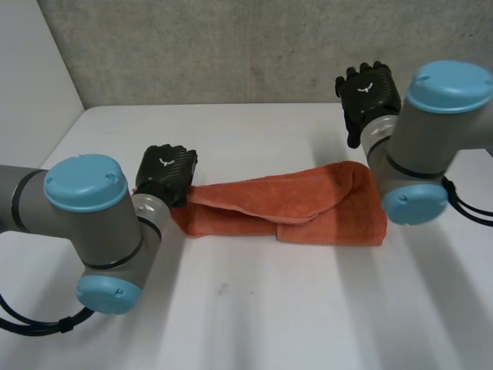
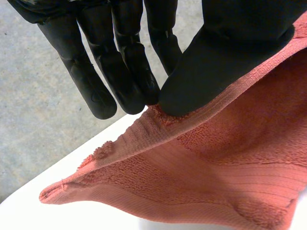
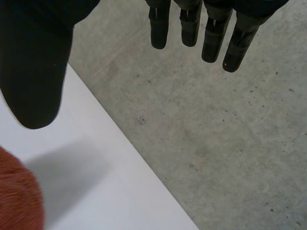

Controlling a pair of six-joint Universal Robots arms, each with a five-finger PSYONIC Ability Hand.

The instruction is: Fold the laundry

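An orange towel (image 1: 296, 206) lies folded lengthwise across the middle of the white table (image 1: 254, 308). My left hand (image 1: 165, 174) is at its left end. In the left wrist view the thumb (image 2: 225, 57) and fingers (image 2: 129, 81) pinch the towel's hemmed edge (image 2: 192, 158) near a corner. My right hand (image 1: 367, 96) is raised above and behind the towel's right end, apart from it. Its fingers (image 3: 211, 33) are straight and its thumb (image 3: 31, 72) is spread wide, holding nothing. A bit of the towel (image 3: 17, 196) shows below the thumb.
The table's far edge (image 3: 124, 148) runs under my right hand, with the grey concrete wall (image 3: 216, 143) beyond it. A grey wall (image 1: 231, 46) stands behind the table. My right arm (image 1: 427, 146) hangs over the towel's right end.
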